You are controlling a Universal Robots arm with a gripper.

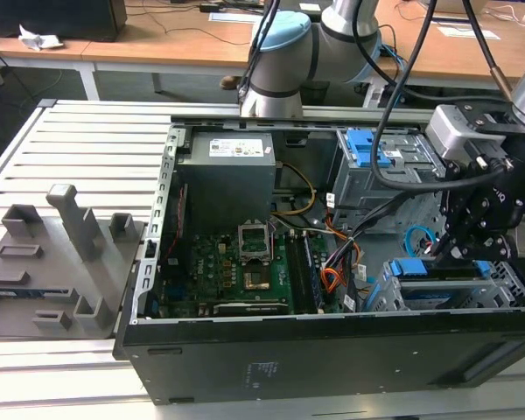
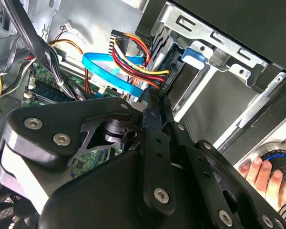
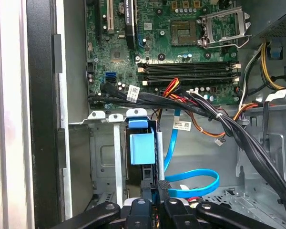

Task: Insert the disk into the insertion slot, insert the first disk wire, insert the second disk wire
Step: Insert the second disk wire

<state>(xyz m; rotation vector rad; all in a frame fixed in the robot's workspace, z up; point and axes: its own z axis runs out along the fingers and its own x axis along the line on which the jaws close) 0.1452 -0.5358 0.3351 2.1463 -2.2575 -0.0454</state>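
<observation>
Inside the insertion slot point(image 3: 102, 157) sits the disk point(image 3: 141, 148); the hand point(image 3: 161, 198) pinches the second disk wire point(image 3: 195, 183).

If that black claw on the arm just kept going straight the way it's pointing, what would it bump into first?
Most likely the disk in its blue carrier, seated in the insertion slot. In the first wrist view the gripper points at it, with the second disk wire just beside. Depth is unclear, so the wire could come first.

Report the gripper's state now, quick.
Gripper: fingers shut on a small dark plug, apparently the second disk wire, right beside the disk in the insertion slot.
</observation>
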